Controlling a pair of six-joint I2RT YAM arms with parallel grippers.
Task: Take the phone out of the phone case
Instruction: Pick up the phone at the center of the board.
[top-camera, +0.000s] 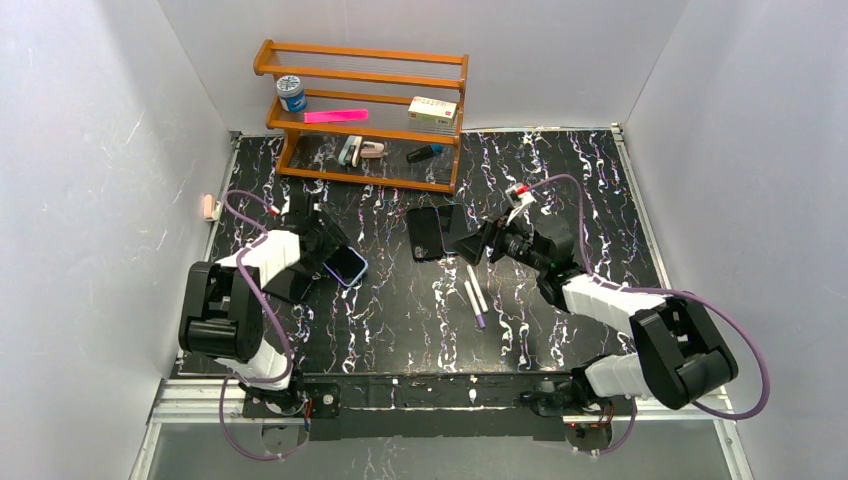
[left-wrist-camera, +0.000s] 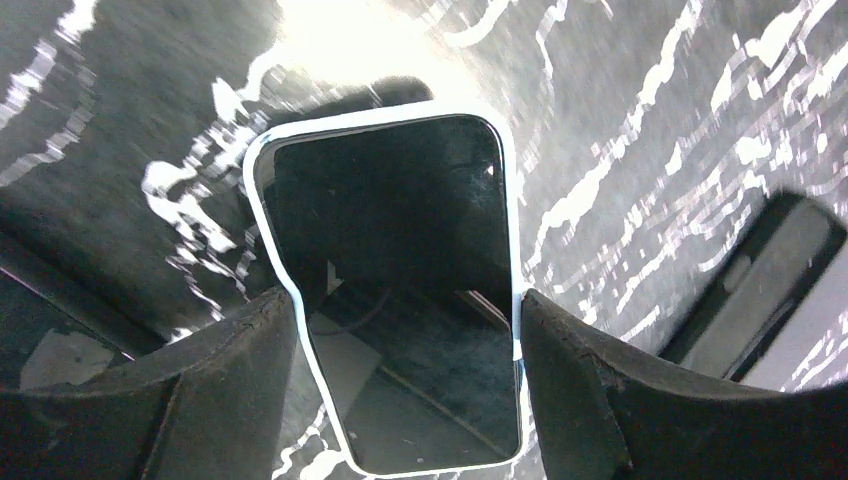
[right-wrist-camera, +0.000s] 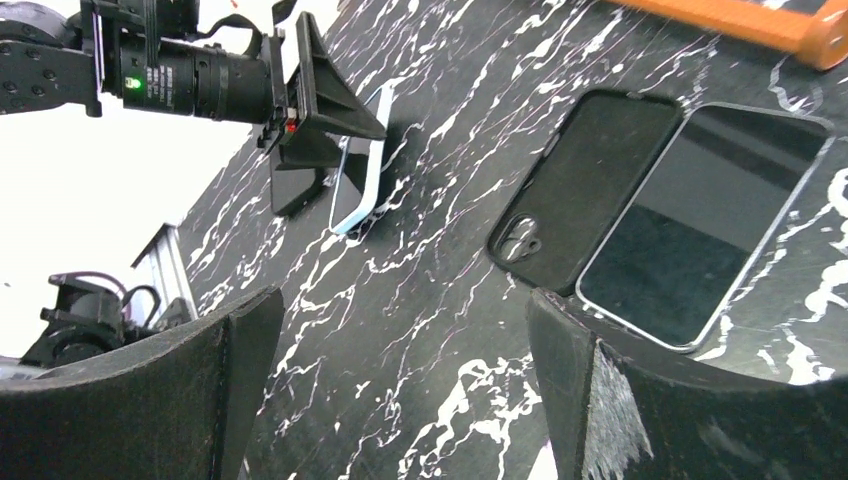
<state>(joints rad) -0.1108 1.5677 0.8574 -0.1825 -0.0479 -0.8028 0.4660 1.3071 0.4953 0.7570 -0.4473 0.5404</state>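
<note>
The phone (left-wrist-camera: 400, 250), dark screen up, sits in a pale blue phone case (left-wrist-camera: 511, 200) on the marbled black table. My left gripper (left-wrist-camera: 405, 310) straddles its lower half, one finger (left-wrist-camera: 240, 350) pressed on each long edge of the case. From above, the cased phone (top-camera: 349, 266) lies at the left gripper (top-camera: 330, 258). In the right wrist view the case (right-wrist-camera: 362, 175) is seen at a slant, between the left gripper's fingers. My right gripper (right-wrist-camera: 400, 310) hangs open over bare table, at mid-table from above (top-camera: 478, 243).
A black empty case (right-wrist-camera: 590, 185) and a bare phone (right-wrist-camera: 705, 220) lie side by side just beyond the right gripper. Another dark flat object (top-camera: 290, 285) lies under the left arm. Two white pens (top-camera: 475, 295) lie mid-table. A wooden rack (top-camera: 365, 110) stands at the back.
</note>
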